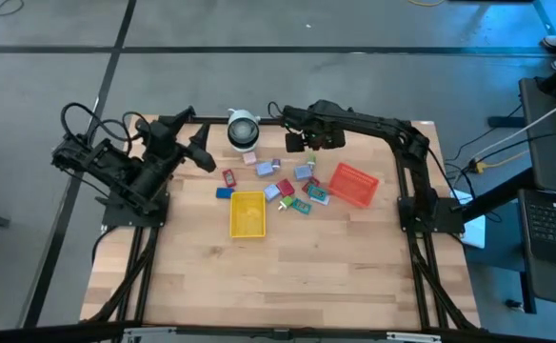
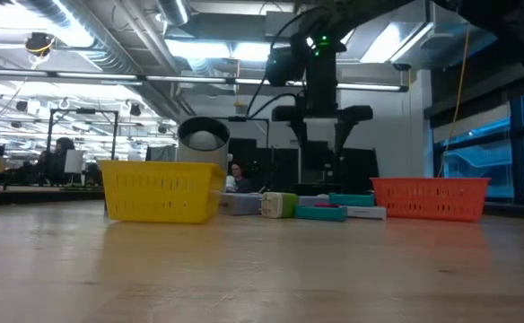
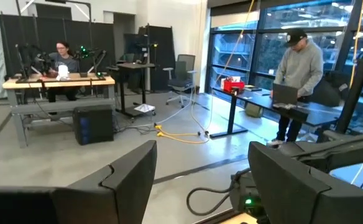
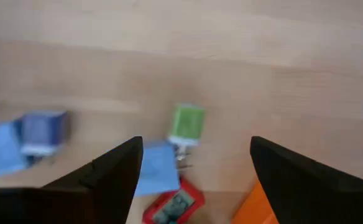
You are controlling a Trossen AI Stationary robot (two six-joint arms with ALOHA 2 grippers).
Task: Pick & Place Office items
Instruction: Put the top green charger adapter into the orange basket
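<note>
The pale wooden table (image 1: pixel 287 276) carries everything, with the two dark arms reaching in from its far corners. Near its middle sits the yellow rectangular plastic tray (image 1: pixel 248 212), and toward the right side the red-orange rectangular plastic tray (image 1: pixel 354 184) lies at an angle. A white round object with a dark centre (image 1: pixel 243 131) stands at the far edge, between the two arms. The small flat office items (image 1: pixel 283 181), blue, lavender, red and teal-green blocks and packets, lie scattered on the wood between the two trays and the round object, none of them inside a tray as far as the high view shows. The right gripper (image 1: pixel 298 140) hangs above the far part of this scatter, its fingers spread wide and holding nothing; beneath it the right wrist view shows a green block (image 4: pixel 187 122), a lavender-blue block (image 4: pixel 41 131) and a red packet (image 4: pixel 174 206) on the bare wood. The left gripper (image 1: pixel 200 152) waits at the far left of the table, raised and pointing out into the room, jaws parted and empty
</note>
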